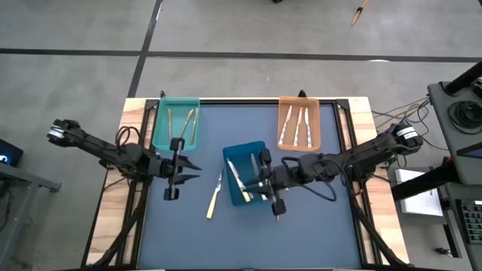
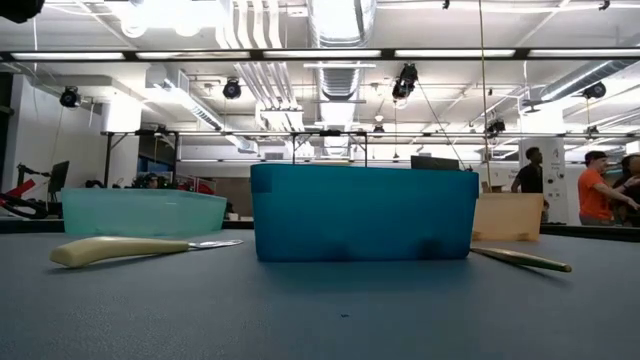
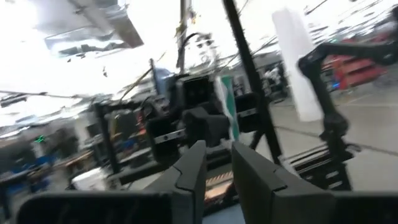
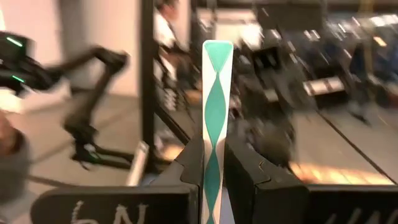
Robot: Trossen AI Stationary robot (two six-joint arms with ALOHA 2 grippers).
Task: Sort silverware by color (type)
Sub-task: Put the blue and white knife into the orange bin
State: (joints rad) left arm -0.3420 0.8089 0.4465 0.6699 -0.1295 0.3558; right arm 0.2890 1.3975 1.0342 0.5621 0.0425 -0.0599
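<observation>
My right gripper (image 1: 265,177) hangs over the right rim of the blue tray (image 1: 245,173), pointing toward the table's left, shut on a slim utensil (image 4: 216,93) with a teal diamond pattern on its white handle. My left gripper (image 1: 192,169) hovers open between the teal tray (image 1: 177,124) and the blue tray, holding nothing. A cream-yellow-handled utensil (image 1: 214,197) lies flat on the table left of the blue tray. A gold-tan utensil (image 2: 520,261) lies flat on the table right of the blue tray. More utensils lie in all three trays. My right gripper pinches the patterned utensil between its two fingers (image 4: 245,171), one on each flat side of the handle (image 4: 213,158). The utensil runs across the fingers and sticks out well beyond them. It is lifted clear of the table and the tray.
The orange tray (image 1: 300,124) sits at the far right and holds several pale utensils. The teal tray at the far left holds gold-tan ones. The dark mat (image 1: 316,233) spreads toward the near edge. People stand in the room beyond the table (image 2: 595,185).
</observation>
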